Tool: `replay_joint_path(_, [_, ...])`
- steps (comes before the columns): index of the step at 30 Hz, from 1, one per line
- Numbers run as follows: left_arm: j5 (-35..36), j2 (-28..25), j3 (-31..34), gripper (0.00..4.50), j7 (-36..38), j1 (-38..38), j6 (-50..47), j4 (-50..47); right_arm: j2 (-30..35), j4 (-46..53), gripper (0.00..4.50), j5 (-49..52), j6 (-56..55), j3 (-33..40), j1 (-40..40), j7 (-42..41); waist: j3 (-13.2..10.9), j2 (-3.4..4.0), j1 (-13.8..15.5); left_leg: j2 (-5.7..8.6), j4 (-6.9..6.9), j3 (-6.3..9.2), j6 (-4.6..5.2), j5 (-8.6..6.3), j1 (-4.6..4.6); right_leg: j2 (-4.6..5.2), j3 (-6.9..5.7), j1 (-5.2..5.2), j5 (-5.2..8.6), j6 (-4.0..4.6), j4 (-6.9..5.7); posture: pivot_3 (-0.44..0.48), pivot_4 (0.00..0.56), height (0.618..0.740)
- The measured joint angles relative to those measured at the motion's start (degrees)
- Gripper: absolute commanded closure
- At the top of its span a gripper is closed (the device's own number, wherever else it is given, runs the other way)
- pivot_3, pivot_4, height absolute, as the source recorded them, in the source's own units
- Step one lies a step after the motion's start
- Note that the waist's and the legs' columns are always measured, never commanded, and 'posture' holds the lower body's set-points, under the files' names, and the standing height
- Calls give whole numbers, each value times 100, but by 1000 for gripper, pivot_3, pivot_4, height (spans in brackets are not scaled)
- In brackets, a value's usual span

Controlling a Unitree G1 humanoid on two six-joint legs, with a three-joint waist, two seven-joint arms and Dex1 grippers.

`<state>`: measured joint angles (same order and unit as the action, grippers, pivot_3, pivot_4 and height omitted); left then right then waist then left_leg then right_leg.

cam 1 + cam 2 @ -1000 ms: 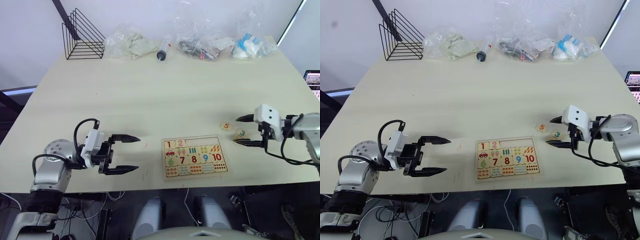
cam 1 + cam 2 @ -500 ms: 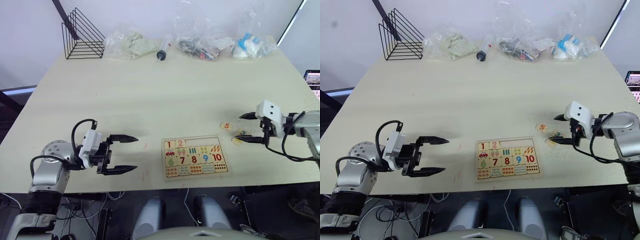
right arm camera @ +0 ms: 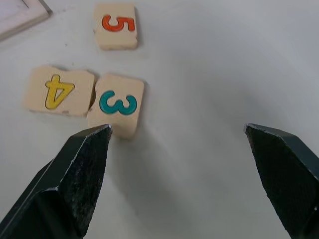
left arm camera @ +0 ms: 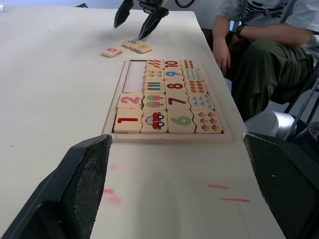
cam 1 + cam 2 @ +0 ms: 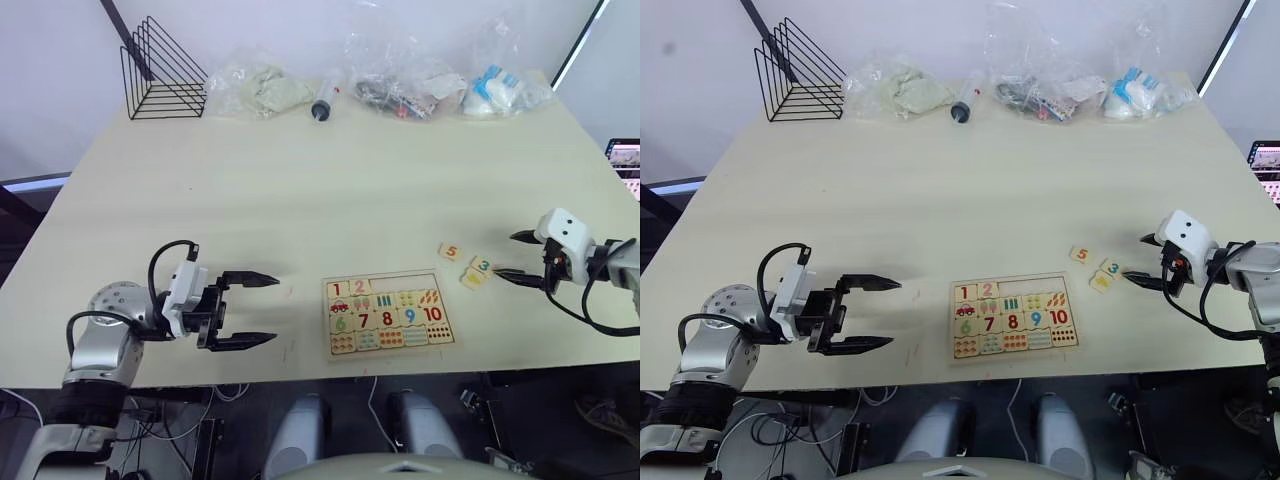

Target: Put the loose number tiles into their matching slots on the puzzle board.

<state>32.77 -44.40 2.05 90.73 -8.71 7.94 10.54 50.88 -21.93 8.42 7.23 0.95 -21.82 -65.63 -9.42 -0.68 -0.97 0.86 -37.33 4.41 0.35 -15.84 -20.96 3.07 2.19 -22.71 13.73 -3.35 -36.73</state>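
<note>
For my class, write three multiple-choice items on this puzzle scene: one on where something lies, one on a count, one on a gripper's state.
1. Where do the loose number tiles lie?
A. on the table, between the puzzle board and the right gripper
B. beside the wire rack
C. stacked on the board

2. How many tiles lie off the board?
A. one
B. three
C. five

3. How is the right gripper?
A. shut on a tile
B. open, holding nothing
C. shut, empty

Answers:
1. A: the 5 tile, 4 tile and 3 tile rest between the puzzle board and the right gripper.
2. B: three show there.
3. B: its fingers stand apart around bare table.
</note>
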Motion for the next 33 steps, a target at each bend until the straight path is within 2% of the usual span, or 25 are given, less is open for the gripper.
replay_joint_path(8, [3, -12, -32, 0, 1, -53, -1, 32, 0, 136, 36, 129, 88, 84, 290, -10, 0, 0, 2, 0, -2, 0, 0, 0, 1, 0, 2, 1, 0, -1, -1, 0, 150, 740])
replay_joint_path(33, [3, -33, -37, 0, 3, -59, -31, 31, -396, 271, 36, 273, 408, 101, 227, 234, 1, -1, -11, -1, -3, -2, 0, 0, 6, -2, 7, 1, -1, -1, -4, 0, 150, 740])
